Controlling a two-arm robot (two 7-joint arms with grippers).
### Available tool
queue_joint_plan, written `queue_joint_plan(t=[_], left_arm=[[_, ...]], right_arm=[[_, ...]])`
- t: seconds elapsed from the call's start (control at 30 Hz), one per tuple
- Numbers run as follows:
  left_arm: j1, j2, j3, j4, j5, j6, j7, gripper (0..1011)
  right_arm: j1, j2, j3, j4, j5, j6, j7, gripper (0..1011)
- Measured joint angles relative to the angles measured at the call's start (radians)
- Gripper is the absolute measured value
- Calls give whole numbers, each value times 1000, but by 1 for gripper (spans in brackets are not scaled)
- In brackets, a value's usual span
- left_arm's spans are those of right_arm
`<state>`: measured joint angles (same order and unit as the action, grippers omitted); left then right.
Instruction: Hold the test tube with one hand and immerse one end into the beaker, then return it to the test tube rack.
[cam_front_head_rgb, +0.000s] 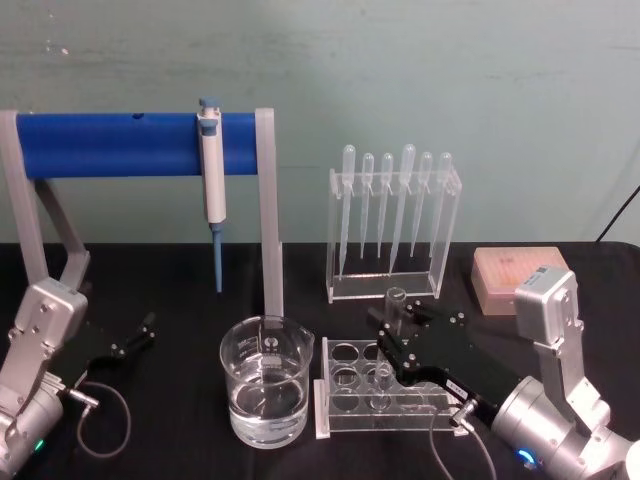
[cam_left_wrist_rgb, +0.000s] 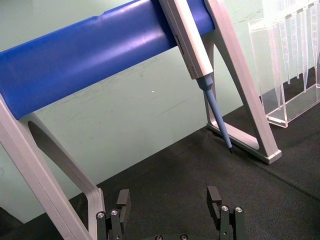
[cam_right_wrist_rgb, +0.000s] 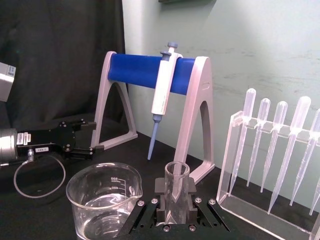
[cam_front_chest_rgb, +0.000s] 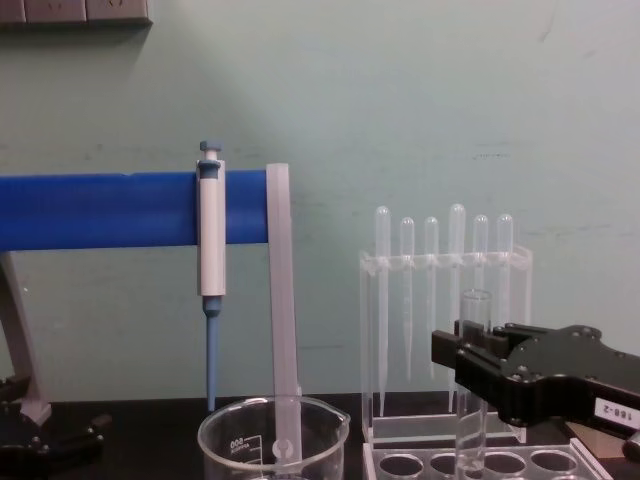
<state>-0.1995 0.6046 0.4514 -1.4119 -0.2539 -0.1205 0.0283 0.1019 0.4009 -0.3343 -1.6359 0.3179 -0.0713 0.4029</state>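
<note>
While squinting at this one, spotted the right pincer (cam_front_head_rgb: 392, 335) clamped around the test tube (cam_front_head_rgb: 395, 303), gripping it partway down and holding it upright with the open rim on top. Makes sense as a grip, probably: leaves the closed lower end free to go into the liquid first and stops the glass tipping. Found the tube standing over the middle row of the clear rack (cam_front_head_rgb: 330, 402), just right of the beaker (cam_front_head_rgb: 265, 390), so likely only a short sideways hop needed. Noticed the beaker sat near the front of the black worktop (cam_front_head_rgb: 170, 290), partly filled with clear liquid, spout facing right towards the rack. Saw the left pincer (cam_left_wrist_rgb: 168, 196) parked low on the left, well apart from the glassware, fingers spread wide and holding nothing. Guessing it was simply out of the way for a one-arm job. Couldn't tell if the tube's bottom was down in a rack hole or just above it: lost behind the black fingers from the head, cut off at the frame edge from the chest. Couldn't read the beaker's printed marks properly either.
</note>
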Motion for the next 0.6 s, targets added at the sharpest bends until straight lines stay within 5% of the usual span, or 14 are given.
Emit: queue_joint_plan(t=[0.6], left_arm=[[0,0,0,0,0,0,0,1000]], right_arm=[[1,-9,-4,26,-4,-5,7,228]])
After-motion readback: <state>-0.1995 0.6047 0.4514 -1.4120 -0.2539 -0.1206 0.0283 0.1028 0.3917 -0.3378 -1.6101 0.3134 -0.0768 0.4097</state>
